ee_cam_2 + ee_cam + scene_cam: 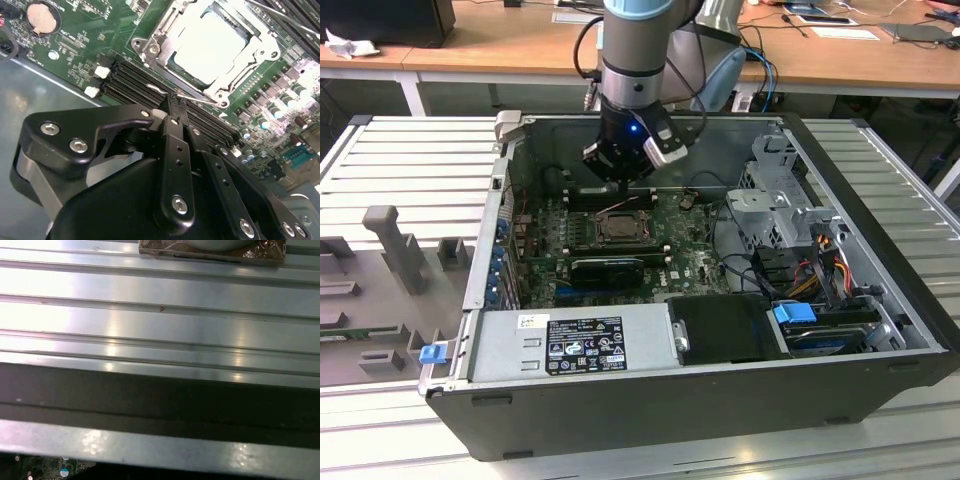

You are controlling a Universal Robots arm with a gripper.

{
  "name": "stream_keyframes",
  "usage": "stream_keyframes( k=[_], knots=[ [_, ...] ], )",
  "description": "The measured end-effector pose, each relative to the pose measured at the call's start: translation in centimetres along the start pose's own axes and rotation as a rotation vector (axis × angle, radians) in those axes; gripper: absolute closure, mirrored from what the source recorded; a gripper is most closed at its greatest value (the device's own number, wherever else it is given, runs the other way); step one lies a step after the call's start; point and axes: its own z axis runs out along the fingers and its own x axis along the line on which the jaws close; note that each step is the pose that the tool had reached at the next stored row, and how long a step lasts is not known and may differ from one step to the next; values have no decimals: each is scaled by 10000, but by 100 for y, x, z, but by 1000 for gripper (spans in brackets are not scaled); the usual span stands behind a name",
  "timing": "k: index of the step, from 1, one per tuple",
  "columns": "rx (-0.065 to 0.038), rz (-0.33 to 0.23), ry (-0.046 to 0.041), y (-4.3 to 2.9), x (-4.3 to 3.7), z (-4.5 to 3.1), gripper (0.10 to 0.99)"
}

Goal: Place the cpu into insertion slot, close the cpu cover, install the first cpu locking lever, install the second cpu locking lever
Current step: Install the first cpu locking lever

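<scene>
The cpu (212, 42) already sits in the insertion slot (165, 62): in the second wrist view its pale metal face fills the socket window, flat and square to the rim. The cpu cover (252, 55) looks to be down over it, its silver frame lying around the chip's edges, though glare makes it hard to be sure the frame is fully seated. So steps one and two appear done.

The work now is on a locking lever. A thin wire lever (192, 98) runs along the socket edge nearest the hand, just beside the black memory slots (132, 82). The hand (176, 102) has its fingers pressed together, tips meeting right at that wire, either pinching it or pushing on it; I cannot tell which. Whether this lever is hooked under its catch is not clear, and a second wire rod (280, 15) shows at the far side of the socket, apparently not latched yet.

In the exterior view the hand (620, 178) hangs just above the socket (617, 228) on the green motherboard (695, 250), inside the open computer case (650, 400), which lies on a ribbed metal surface (410, 160). A wooden desk (500, 35) stands behind.
</scene>
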Motion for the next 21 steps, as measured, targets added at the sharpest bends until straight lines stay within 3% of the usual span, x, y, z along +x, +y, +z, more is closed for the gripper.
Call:
stream_keyframes(
  k=[10, 21],
  knots=[
    [0, 30, -2, -20, -71, 89, 980],
    [1, 42, -2, -42, -100, 137, 980]
  ],
)
